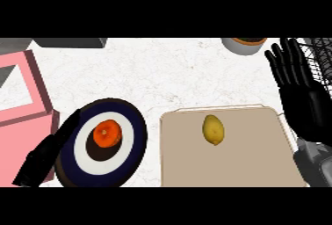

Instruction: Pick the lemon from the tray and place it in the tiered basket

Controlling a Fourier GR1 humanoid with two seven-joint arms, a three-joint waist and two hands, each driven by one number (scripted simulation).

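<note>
Far left, pink box (19, 110). Lower left, left hand (45, 154) lies along the edge of the navy-and-white plate (136, 132), its fingers straight and together, seen edge-on. You see an orange (107, 134) in the plate's middle. Center-right, the beige tray (246, 162) holds the lemon (213, 129) in its upper part, with nothing touching it. Top, grey bowl (245, 44). Right edge, right hand (303, 96) is upright with fingers spread apart, in front of the black wire basket (322, 48).
</note>
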